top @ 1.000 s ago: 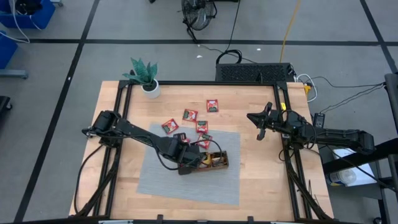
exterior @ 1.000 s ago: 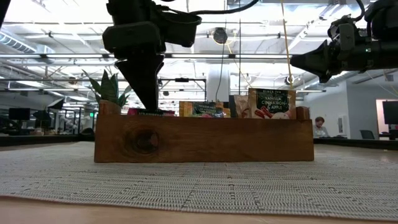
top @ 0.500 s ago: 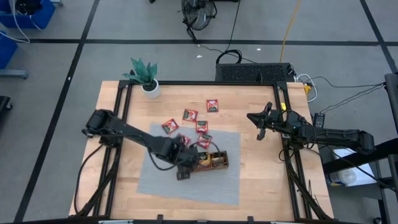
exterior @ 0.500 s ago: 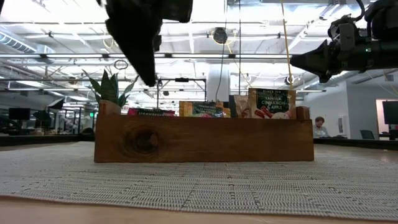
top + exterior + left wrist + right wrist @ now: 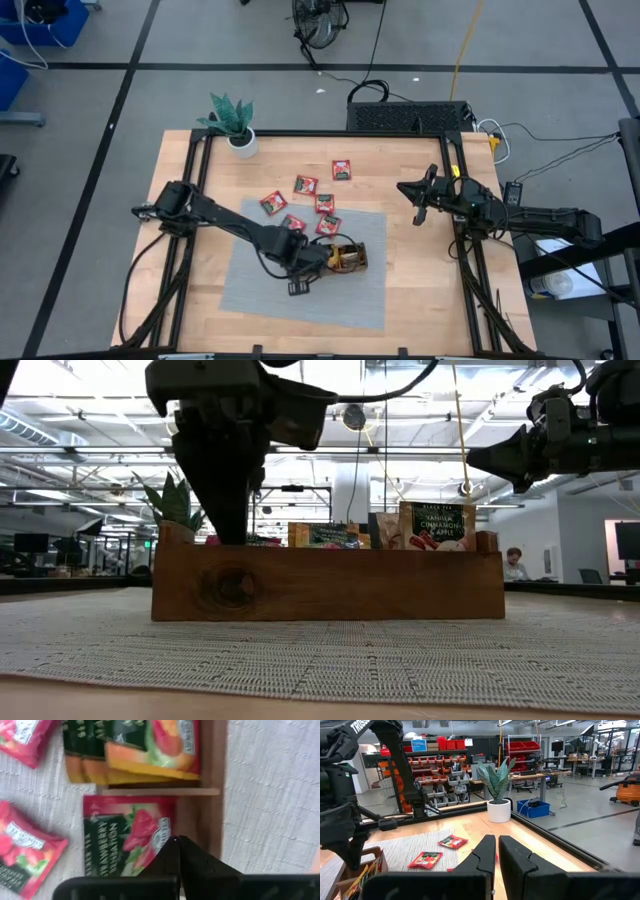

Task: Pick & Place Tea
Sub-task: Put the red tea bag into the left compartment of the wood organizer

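Left tool (image 5: pixel 176 840), fingers together and empty, hovers over my tray's (image 5: pixel 214 780) end compartment, where a red strawberry sachet (image 5: pixel 131 833) lies flat, lettering along the tray's length; descending shut, I risk creasing it or pushing it against the wall.

A brown wooden tray (image 5: pixel 356 262) sits on a grey woven mat (image 5: pixel 250 290) near the table's middle; a potted plant in a white pot (image 5: pixel 240 138) stands at the far left corner of the wooden table (image 5: pixel 410 280).
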